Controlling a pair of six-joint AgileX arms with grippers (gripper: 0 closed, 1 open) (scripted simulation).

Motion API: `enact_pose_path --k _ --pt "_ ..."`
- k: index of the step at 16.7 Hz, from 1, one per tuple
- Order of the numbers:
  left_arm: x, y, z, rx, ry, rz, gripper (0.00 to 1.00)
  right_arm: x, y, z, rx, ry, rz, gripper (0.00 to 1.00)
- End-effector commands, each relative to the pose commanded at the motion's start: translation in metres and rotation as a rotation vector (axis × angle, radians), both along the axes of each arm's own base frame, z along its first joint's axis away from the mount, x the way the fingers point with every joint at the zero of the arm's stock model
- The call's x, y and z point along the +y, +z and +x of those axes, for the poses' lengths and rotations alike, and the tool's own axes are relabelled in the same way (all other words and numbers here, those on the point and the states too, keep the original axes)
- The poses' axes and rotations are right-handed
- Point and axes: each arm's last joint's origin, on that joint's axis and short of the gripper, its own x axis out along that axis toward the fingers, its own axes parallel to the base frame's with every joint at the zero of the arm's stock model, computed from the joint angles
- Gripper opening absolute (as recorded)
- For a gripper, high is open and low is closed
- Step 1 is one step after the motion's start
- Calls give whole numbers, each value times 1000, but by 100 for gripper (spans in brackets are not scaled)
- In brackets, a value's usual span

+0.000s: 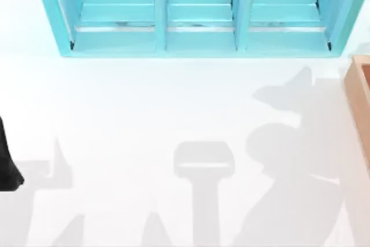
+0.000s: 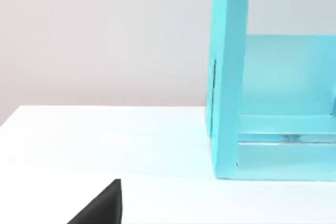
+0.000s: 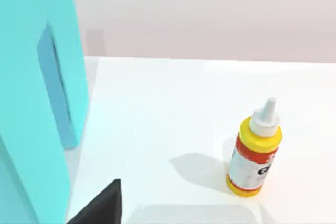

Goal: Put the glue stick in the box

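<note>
Left arm [image 1: 8,166] parked at table's left edge; finger state cannot be told. Teal shelf [image 1: 199,13] along far side. Box [image 1: 359,99] at right edge, partly cut off. Glue bottle [image 3: 253,153] upright on white table [image 3: 173,119] in right wrist view, apart from shelf. Right gripper state cannot be told either. Judged light, rigid, smooth-sided; best pinched across yellow body, below the nozzle.
</note>
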Motion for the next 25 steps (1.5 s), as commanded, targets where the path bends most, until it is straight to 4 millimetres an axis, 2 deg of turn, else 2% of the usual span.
enact_pose_path --k 4,8,10,16,19,25 --pt "0 0 0 0 0 0 100 -21 -49 38 64 -1 15 100" --pt "0 0 0 0 0 0 100 -32 -82 55 98 -1 24 100" --pt "0 0 0 0 0 0 100 -34 -87 57 104 -1 25 100" --pt "0 0 0 0 0 0 100 -31 -83 59 102 2 25 100" --pt "0 0 0 0 0 0 100 -32 -76 76 96 -1 23 100" --pt "0 0 0 0 0 0 100 -36 -92 116 86 1 22 100"
